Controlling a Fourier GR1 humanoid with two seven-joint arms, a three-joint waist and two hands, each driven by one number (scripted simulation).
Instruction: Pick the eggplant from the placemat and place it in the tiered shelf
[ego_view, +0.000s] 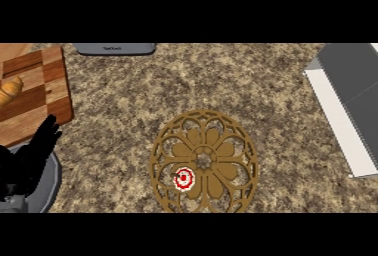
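Note:
A brown openwork placemat (204, 162), oval with a flower pattern, lies on the speckled counter at centre. On its lower left part sits a small round thing with red and white rings (184, 178). I see nothing purple or eggplant-shaped anywhere. The tiered shelf (347, 110), grey with a white ledge, stands at the right edge. My left hand (33, 155) rests at the lower left, black fingers straight and pointing up, holding nothing, well left of the placemat. My right hand does not show.
A wooden cutting board (37, 95) lies at the upper left with a croissant (9, 90) on it. A grey flat object (114, 48) sits at the counter's far edge. Bare counter (280, 125) separates the placemat from the shelf.

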